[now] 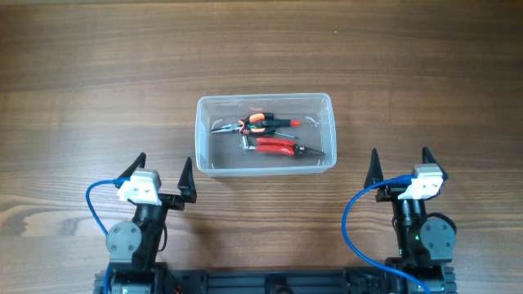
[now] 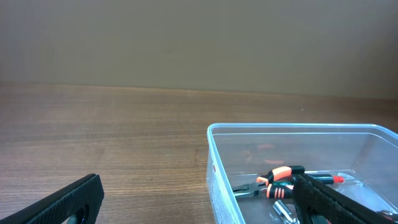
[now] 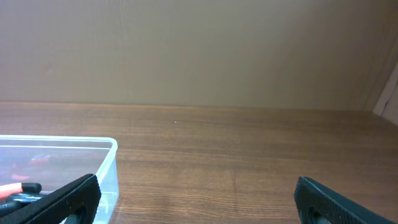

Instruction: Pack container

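The clear plastic container [image 1: 203, 131] stands at the table's middle. Inside lie orange-and-black pliers [image 1: 249, 123], red-handled pliers [image 1: 278, 147] and a small metal tool [image 1: 246, 144]. My left gripper [image 1: 163, 173] is open and empty, near the front edge, left of and in front of the container. My right gripper [image 1: 400, 166] is open and empty, to the right of and in front of it. The left wrist view shows the container [image 2: 217, 168] with the orange pliers [image 2: 273, 180] behind the left gripper's [image 2: 199, 202] right finger. The right wrist view shows the container's corner [image 3: 106, 155] left of the right gripper [image 3: 196, 199].
The wooden table [image 1: 98, 73] spreads all round the container. A plain beige wall [image 2: 186, 37] stands behind the far table edge. Blue cables [image 1: 351, 216] loop by each arm's base.
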